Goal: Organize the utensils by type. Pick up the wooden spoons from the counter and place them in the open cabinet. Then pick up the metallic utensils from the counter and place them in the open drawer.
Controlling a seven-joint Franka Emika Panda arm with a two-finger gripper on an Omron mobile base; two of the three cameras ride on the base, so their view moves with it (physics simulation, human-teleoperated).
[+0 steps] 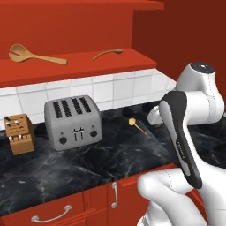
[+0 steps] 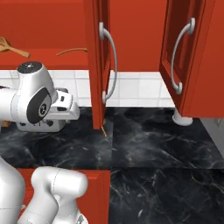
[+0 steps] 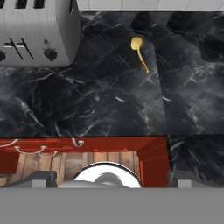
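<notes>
Two wooden spoons are lying on the red shelf board of the open cabinet (image 1: pixel 79 66): a big one (image 1: pixel 35 54) at the left with its oval bowl pointing left, and a thinner, curved one (image 1: pixel 107 53) further right, well apart from it. From the right base view the big spoon (image 2: pixel 12 48) and the thin one (image 2: pixel 72 51) are showing on the same shelf, left of the cabinet door (image 2: pixel 97 61) with its long curved silver handle (image 2: pixel 109 61). A second open door (image 2: pixel 186 57) is hanging further right.

One small gold-tinted utensil (image 1: pixel 137 124) is lying on the black marble surface (image 1: pixel 88 163), right of the toaster and near the tiled back wall. In the hand view it (image 3: pixel 140 51) is sitting alone on the marble, bowl end far, handle pointing near and right. In the right base view only its tip (image 2: pixel 103 131) is peeking out below the door edge. I can't make out a silver spoon.

One silver four-slot toaster (image 1: pixel 73 121) is standing on the surface, with one wooden knife block (image 1: pixel 19 133) just left of it.

The open drawer (image 3: pixel 151 153) is showing as a red box wall at the near edge of the surface.

Fingers: the gripper (image 3: pixel 112 181) is hanging above the surface's near edge, spread wide, holding nothing.
</notes>
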